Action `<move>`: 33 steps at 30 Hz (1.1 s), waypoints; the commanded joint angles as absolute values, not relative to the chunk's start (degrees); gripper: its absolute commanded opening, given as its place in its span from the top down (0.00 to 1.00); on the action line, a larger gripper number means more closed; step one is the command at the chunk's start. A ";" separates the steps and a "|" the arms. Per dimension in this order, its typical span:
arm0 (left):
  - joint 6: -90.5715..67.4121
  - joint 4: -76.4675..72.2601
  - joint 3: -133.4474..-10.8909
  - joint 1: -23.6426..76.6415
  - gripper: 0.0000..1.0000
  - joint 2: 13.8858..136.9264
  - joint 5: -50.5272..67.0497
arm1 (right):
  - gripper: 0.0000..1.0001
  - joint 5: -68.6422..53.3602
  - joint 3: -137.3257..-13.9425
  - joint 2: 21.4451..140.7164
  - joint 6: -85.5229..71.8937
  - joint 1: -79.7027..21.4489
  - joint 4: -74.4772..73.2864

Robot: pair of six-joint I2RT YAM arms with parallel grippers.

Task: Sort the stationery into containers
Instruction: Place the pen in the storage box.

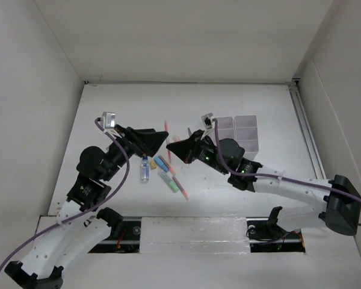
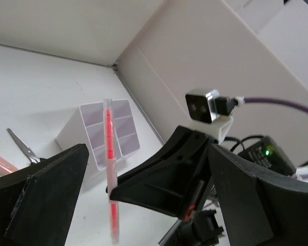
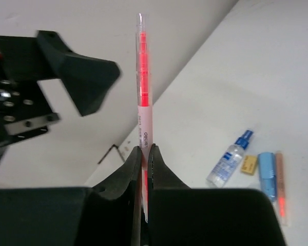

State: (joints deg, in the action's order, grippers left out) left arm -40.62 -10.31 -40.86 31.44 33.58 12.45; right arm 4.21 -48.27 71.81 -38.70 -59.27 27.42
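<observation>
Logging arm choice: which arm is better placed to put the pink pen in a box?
Right. The right end effector grips the pink pen, and the white boxes stand on its side; the left end effector is open.

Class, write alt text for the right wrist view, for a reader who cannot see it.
The right end effector clamps a thin pink pen pointing straight up the frame. On the white table at right lie a blue-capped clear bottle and a blue marker.

Glossy clear plastic pen (image 3: 145, 120)
</observation>
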 commanded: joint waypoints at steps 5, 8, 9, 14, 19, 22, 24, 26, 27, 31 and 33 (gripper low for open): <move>-39.47 2.35 -48.24 31.46 0.00 33.75 0.88 | 1.00 17.13 -46.69 71.20 -28.66 -56.71 32.15; -38.33 4.47 -48.25 31.46 0.00 33.75 0.26 | 1.00 17.84 -44.83 70.58 -26.29 -51.97 34.87; -37.80 5.27 -48.25 31.46 0.00 33.75 0.26 | 1.00 17.84 -44.30 69.97 -26.28 -50.73 34.89; -33.93 11.59 -50.01 31.46 0.00 36.38 0.79 | 1.00 17.14 -41.31 69.96 -16.99 -43.17 40.69; -30.50 13.36 -50.01 31.46 0.00 36.48 3.68 | 1.00 10.58 -39.64 70.84 -10.64 -33.60 47.26; -27.43 14.76 -50.01 31.46 0.00 35.87 5.00 | 1.00 2.68 -38.42 74.08 -6.51 -29.55 52.79; -26.81 15.56 -49.39 31.46 0.00 35.25 5.01 | 1.00 -0.77 -38.41 76.10 -5.98 -27.52 54.84; -25.49 15.56 -49.39 31.46 0.00 34.54 6.15 | 1.00 -6.73 -38.41 77.51 -5.98 -24.19 56.16; -25.49 15.56 -49.39 31.46 0.00 34.02 6.76 | 1.00 -8.42 -38.41 78.13 -5.98 -23.30 56.16; -24.26 14.94 -49.39 31.46 0.00 32.88 8.08 | 1.00 -14.75 -39.02 80.76 -5.98 -19.61 57.48; -23.74 14.94 -49.39 31.46 0.00 32.87 8.78 | 1.00 -18.17 -39.73 82.35 -6.59 -17.68 58.18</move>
State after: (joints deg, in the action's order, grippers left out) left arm -26.13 16.25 -47.72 31.42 33.67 6.35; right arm -9.52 -38.46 81.58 -7.31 -19.62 51.79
